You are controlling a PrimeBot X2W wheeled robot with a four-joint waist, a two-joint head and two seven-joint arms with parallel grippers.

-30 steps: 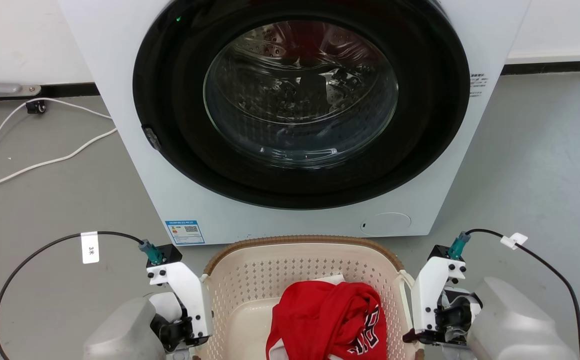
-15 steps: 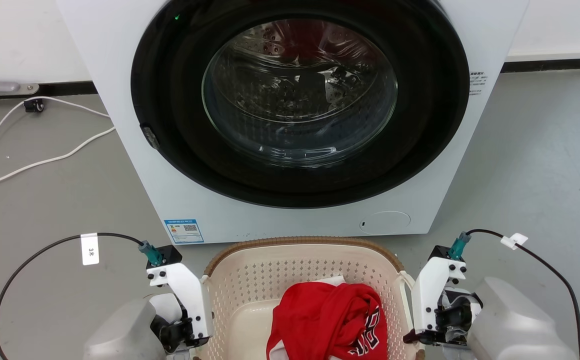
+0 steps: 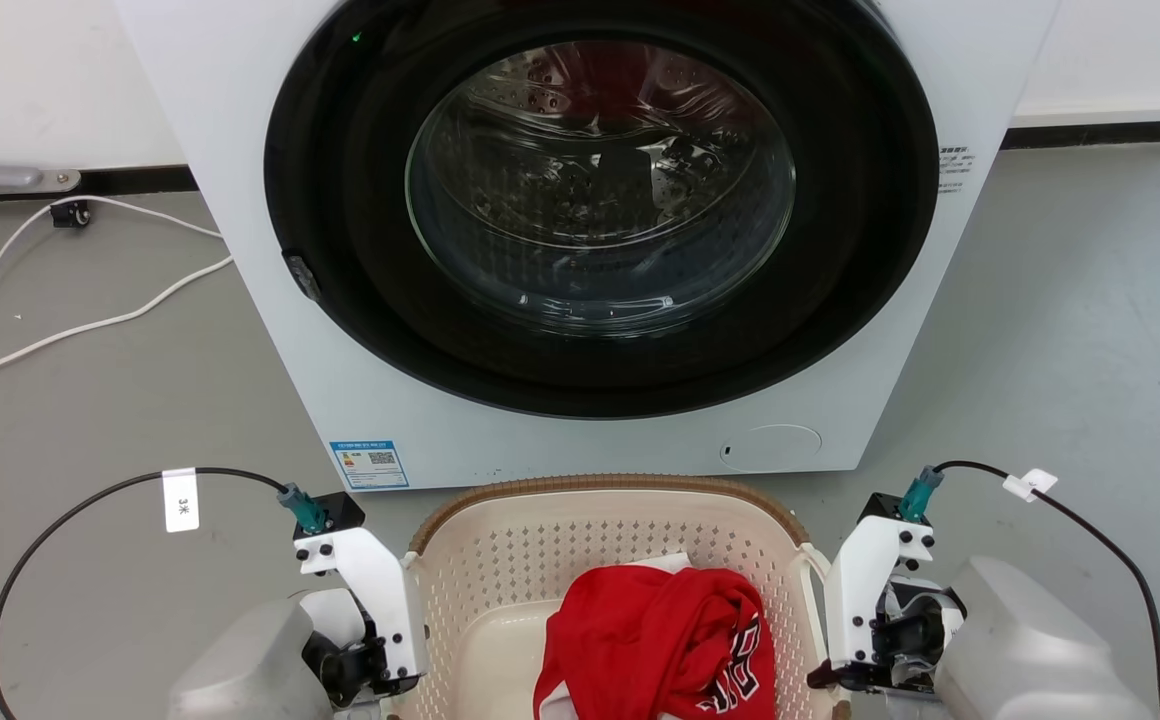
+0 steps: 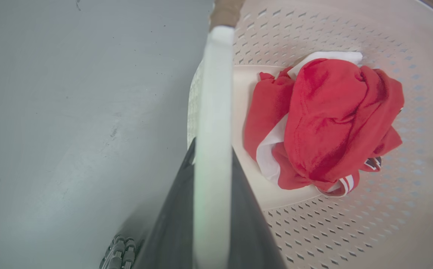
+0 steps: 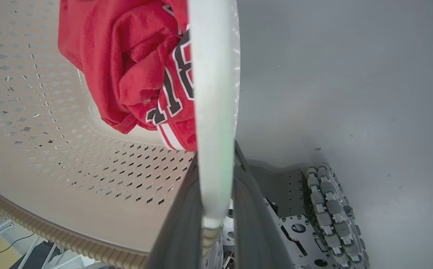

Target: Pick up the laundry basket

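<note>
The laundry basket (image 3: pixel 600 487), cream with perforated walls and a brown woven-look rim, sits at the bottom centre of the head view, just before the washer. A crumpled red garment (image 3: pixel 660 640) with white trim lies inside it. My left gripper (image 4: pixel 212 147) is shut on the basket's white left handle (image 4: pixel 214 93), a dark finger on each side of the bar. My right gripper (image 5: pixel 216 153) is likewise shut on the white right handle (image 5: pixel 212 74). Both white wrist brackets (image 3: pixel 370 590) (image 3: pixel 865 590) flank the basket. I cannot tell whether the basket rests on the floor.
A white front-loading washer (image 3: pixel 270 300) with its round dark door (image 3: pixel 600 200) shut stands right behind the basket. White cables (image 3: pixel 90 325) trail over the grey floor at left. My base's wheels show on the floor outside both sides of the basket.
</note>
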